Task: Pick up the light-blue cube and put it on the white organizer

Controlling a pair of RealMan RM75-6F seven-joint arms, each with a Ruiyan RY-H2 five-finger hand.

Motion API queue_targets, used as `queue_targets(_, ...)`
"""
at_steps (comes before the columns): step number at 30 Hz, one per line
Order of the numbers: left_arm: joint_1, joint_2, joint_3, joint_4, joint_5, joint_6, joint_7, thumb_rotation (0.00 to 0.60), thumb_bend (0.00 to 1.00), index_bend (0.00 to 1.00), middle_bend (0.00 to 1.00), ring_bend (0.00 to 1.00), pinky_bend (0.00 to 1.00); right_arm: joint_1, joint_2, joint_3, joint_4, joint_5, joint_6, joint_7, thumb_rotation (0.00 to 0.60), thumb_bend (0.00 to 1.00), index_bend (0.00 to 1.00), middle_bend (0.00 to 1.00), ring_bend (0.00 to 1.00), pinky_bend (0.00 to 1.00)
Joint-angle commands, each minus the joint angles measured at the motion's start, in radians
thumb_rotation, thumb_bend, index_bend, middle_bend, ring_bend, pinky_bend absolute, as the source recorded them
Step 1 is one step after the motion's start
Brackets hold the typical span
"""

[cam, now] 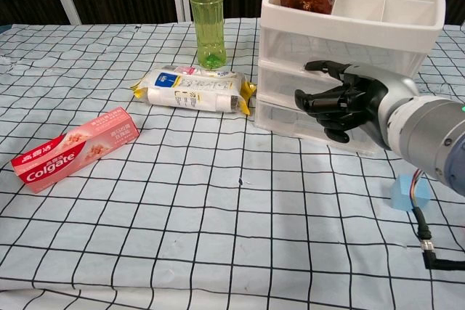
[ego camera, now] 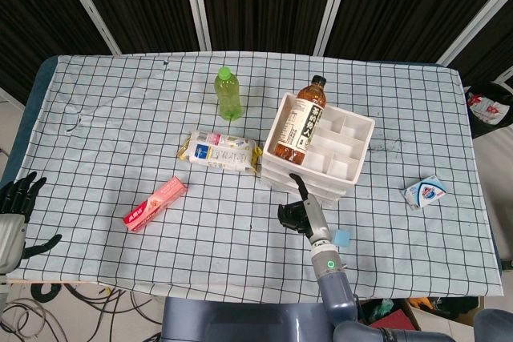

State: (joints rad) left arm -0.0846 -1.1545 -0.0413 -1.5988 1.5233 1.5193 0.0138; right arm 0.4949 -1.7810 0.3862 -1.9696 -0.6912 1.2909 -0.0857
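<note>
**A:** What does the cube (cam: 409, 192) look like from your end?

**B:** I see a small light-blue block, plain faces, lying on the checked cloth (ego camera: 120, 102) of the counter near the front edge. In the chest view my right forearm hides part of it. It sits just beside that arm, in front of the organizer (ego camera: 347, 130) and apart from it.

**A:** And your hands?

**B:** My right hand (cam: 336, 102) hangs empty in front of the organizer's drawers, fingers apart and slightly curled. My left hand (ego camera: 18, 198) is off at the counter's left edge, fingers spread, holding nothing.

**A:** What else is around?

**B:** A brown bottle (ego camera: 300, 118) lies tilted in the organizer's left compartment. A green bottle (ego camera: 228, 92) stands upright behind a wipes pack (ego camera: 220, 151). A Colgate box (cam: 73, 149) lies well left, and a small blue-and-white packet (ego camera: 425, 192) far right. My own right arm stands between hand and cube.
</note>
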Motion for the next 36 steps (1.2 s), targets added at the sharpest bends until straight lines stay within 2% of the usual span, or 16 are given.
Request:
queue_targets(1,0.000,0.000,0.001,0.000,0.000,0.000,0.001,0.600,0.03,0.00,0.00,0.00,0.00,0.000,0.001,0.001,-0.002,0.002,0.000,-0.001,0.600,0.51,0.00,0.88,0.92,0.89)
queue_targets(36,0.002,0.001,0.001,-0.003,-0.002,-0.001,0.007,0.600,0.03,0.00,0.00,0.00,0.00,0.003,0.004,0.025,-0.006,0.036,-0.012,0.001,0.600,0.51,0.00,0.88,0.92,0.89)
